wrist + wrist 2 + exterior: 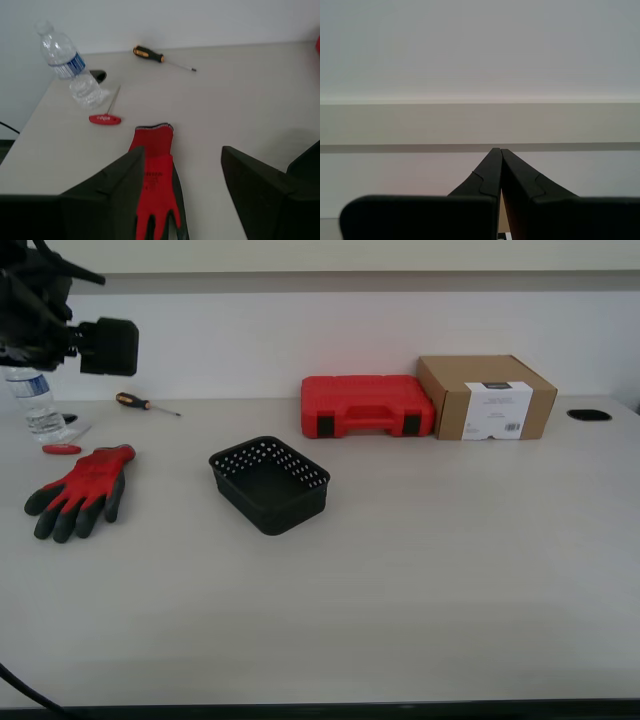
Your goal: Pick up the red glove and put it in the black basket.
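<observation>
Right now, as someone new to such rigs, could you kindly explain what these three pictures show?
I am a two-armed robot at a pale table. The exterior view is the wide shot; the others look along each gripper. My first gripper, open and empty, hangs above the red knit glove with dark fingers. My second gripper, shut, faces a wall. Also present: a black perforated plastic basket, red plastic case, cardboard box, clear water bottle and orange-handled screwdriver.

The pale surface (420, 580) carried a red glove (82, 490) at the exterior view's left, a black basket (270, 483) mid-surface, a water bottle (36, 403), a screwdriver (145, 403), a red tool case (366, 406) and a cardboard box (486, 396) along the far edge.
</observation>
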You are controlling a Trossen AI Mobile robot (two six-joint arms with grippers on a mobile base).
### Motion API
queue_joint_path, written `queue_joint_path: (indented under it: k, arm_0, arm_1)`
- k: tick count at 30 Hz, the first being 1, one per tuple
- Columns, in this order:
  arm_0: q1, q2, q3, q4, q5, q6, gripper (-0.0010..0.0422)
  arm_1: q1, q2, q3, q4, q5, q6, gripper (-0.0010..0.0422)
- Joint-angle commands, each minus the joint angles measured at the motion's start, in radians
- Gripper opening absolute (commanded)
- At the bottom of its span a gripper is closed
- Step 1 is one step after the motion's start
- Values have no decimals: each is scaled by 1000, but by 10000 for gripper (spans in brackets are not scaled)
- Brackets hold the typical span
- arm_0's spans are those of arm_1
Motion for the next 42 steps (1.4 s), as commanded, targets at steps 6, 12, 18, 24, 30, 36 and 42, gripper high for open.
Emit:
queue_joint_path:
  k: [6,12,18,24,30,36,42]
  arm_0:
    - [1,0,1,2,0,3,0]
    - [0,0,1,2,0,3,0]
    - [0,0,1,2,0,3,0]
    - [1,0,1,2,0,3,0]
    - [0,0,1,2,0,3,0]
    - [1,0,1,3,0,3,0]
    - [1,0,1,1,0,2,0]
  arm_1:
    - [21,253,78,20,-79,-12,309]
    - [36,384,148,23,-71,1,192]
    - [81,554,195,31,-36,15,157]
    - [149,711,248,40,-35,14,291]
    - [204,857,347,10,21,15,360]
    - [210,917,396,-2,152,5,107]
    - [212,916,395,-32,224,7,14]
